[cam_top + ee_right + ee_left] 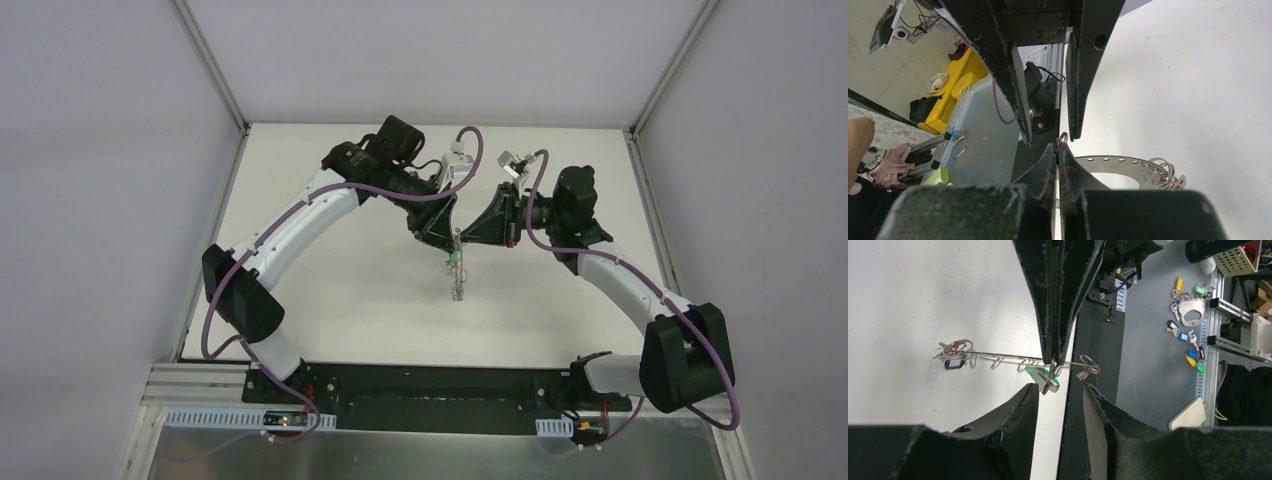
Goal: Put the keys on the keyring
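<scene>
The keyring [1120, 162], a flat grey ring with small holes and wire loops [1159, 172] on its rim, hangs above the white table [340, 290]. My right gripper [1057, 146] is shut on its rim. Seen edge-on in the left wrist view, the keyring [998, 357] is a thin line. A green key [1039, 375] hangs from it right beside the right gripper's fingers [1054, 315], and a dark key [954, 363] hangs at its far end. My left gripper [1061, 387] stands open just beside the green key, with nothing between its jaws. From above, the keyring [457, 282] dangles below both grippers.
The black base plate [430, 385] lies along the table's near edge. Off the table, a bunch of spare coloured keys [1190, 320] lies on the grey bench. White walls and metal posts [215, 70] close in the table on three sides.
</scene>
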{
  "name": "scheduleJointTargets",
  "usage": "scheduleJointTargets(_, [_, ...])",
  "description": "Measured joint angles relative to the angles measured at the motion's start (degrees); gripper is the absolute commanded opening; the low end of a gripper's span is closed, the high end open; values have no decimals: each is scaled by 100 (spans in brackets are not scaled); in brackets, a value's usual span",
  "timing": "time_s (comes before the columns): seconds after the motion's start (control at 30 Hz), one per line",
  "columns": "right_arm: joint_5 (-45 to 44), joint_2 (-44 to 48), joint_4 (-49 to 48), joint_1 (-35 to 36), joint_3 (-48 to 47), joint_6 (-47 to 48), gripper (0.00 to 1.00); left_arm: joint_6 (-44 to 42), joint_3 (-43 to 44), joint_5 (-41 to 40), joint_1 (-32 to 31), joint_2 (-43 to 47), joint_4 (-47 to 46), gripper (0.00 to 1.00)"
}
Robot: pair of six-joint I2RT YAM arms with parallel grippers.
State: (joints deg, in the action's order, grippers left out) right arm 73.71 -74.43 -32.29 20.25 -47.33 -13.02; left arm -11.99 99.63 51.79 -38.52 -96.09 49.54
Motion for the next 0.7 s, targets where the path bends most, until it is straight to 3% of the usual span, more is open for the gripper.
scheduleJointTargets(0.17, [0,0,-66,-26,0,-83,0,2,-155,114,79,22,-160,24])
scheduleJointTargets(0.6, [4,0,-155,-72,2,-151,0,52,-157,232,114,-11,-323,1])
scheduleJointTargets(0.7, [7,0,-157,-76,2,-155,0,63,-157,269,116,-48,-326,0])
